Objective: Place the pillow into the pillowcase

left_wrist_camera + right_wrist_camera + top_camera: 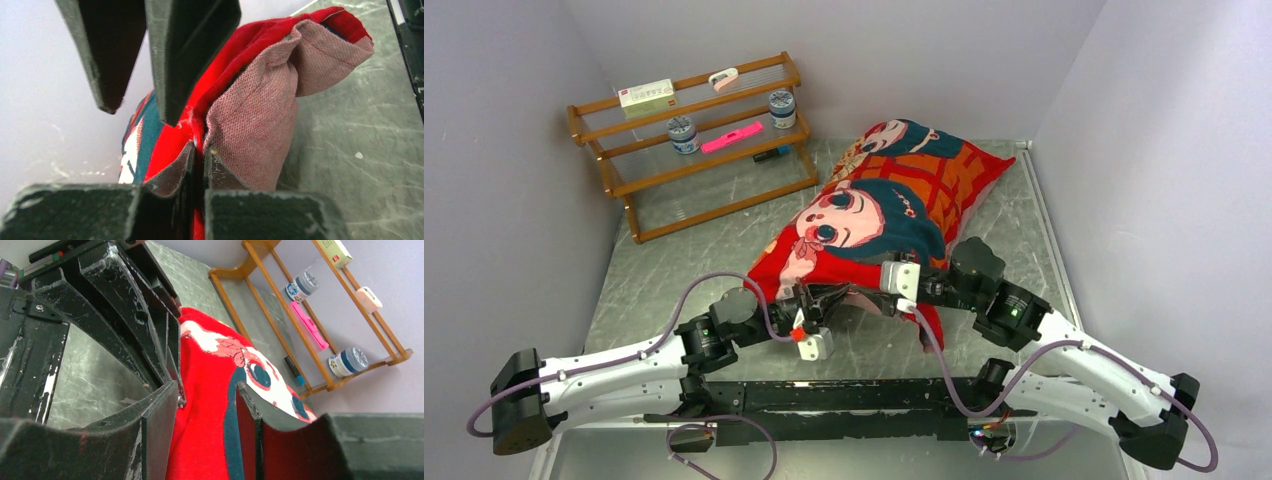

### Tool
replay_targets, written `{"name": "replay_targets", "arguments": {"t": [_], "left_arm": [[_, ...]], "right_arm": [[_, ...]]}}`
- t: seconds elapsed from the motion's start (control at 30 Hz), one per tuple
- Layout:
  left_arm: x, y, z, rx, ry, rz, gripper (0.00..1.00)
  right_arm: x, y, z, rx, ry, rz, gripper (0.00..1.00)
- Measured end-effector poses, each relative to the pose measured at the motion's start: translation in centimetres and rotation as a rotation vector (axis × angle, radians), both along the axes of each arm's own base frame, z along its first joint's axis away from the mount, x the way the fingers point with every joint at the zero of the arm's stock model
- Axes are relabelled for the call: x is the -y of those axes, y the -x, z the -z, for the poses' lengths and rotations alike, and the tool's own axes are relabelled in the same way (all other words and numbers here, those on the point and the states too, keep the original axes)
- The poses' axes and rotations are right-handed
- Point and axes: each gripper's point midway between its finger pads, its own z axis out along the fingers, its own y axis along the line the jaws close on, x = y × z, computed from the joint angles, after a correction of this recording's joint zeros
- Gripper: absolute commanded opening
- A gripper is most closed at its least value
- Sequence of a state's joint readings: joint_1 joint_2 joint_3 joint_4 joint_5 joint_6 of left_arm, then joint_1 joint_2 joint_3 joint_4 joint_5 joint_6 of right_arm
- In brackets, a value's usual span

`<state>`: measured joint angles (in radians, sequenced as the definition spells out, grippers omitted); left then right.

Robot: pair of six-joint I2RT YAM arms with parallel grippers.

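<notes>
The red pillowcase (894, 205), printed with teal-haired cartoon faces, lies plump and diagonal from the table's middle toward the back right. The pillow is hidden; no white shows at the near end. My left gripper (816, 303) is at the case's near edge. In the left wrist view it (198, 152) is shut on a fold of the pillowcase (175, 137), with the paler pink reverse (250, 115) bulging to the right. My right gripper (856, 297) reaches in from the right, close beside the left one. Its jaws (207, 387) stand open, red cloth (205, 430) showing between the fingers.
A wooden rack (614, 175) stands at the back left with two jars (683, 134), a pink marker (732, 137) and a small box (646, 95). Grey walls close in on the left, back and right. The table's right rim (1049, 230) runs near the case.
</notes>
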<state>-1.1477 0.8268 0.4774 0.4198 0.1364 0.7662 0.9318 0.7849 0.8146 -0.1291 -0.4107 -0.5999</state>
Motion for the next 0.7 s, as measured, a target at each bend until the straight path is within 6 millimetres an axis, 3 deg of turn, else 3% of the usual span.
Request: {"name": "replay_targets", "arguments": {"t": [0.4, 0.53, 0.7], "left_arm": [[-0.2, 0.0, 0.9, -0.016, -0.036, 0.003, 0.05], [-0.3, 0.0, 0.7, -0.013, -0.027, -0.001, 0.05], [-0.3, 0.1, 0.5, -0.011, -0.021, 0.01, 0.05]], "right_arm": [[0.1, 1.0, 1.8, 0.028, 0.124, -0.075, 0.63], [0.0, 1.4, 2.5, 0.027, 0.168, -0.083, 0.6], [-1.1, 1.8, 4.2, 0.048, 0.252, -0.078, 0.44]]}}
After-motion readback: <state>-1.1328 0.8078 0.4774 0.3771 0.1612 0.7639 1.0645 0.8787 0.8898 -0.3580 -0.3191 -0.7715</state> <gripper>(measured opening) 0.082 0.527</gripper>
